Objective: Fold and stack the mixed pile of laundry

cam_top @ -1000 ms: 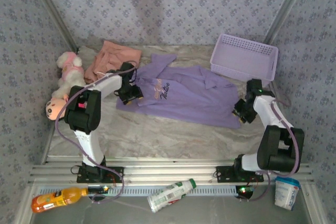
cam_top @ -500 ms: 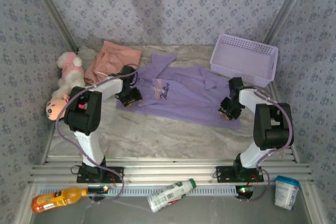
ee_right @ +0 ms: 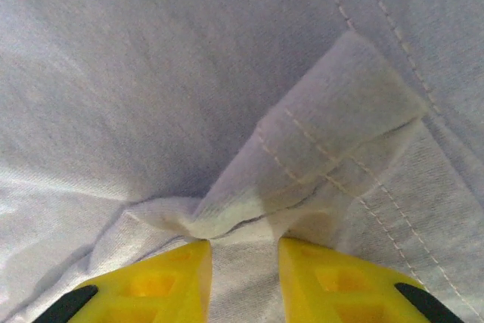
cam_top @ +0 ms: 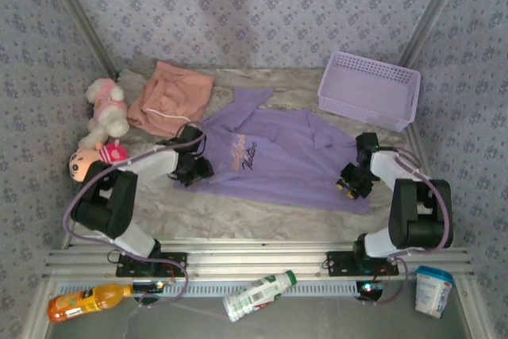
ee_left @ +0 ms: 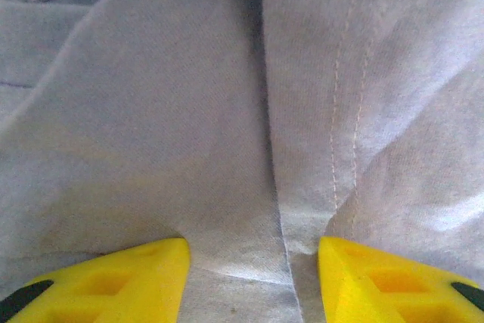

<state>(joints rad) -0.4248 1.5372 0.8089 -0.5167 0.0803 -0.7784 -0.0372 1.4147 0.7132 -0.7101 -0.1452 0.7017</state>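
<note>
Right gripper [ee_right: 243, 251] is part open at a raised fold of the lavender shirt's [cam_top: 278, 156] hem. The left gripper [ee_left: 253, 251] has its fingers apart, pressed down astride a crease of the same cloth. Seen from above, the shirt lies flat mid-frame, long axis left to right, with a gripper at each lower end. The salmon shorts [cam_top: 171, 94] lie upper left, nearer the left arm, and the mesh basket [cam_top: 373, 59] upper right.

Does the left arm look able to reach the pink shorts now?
Probably yes: the pink shorts lie just beyond the left fingers, with nothing covering them, though those fingers rest on the lavender shirt.
</note>
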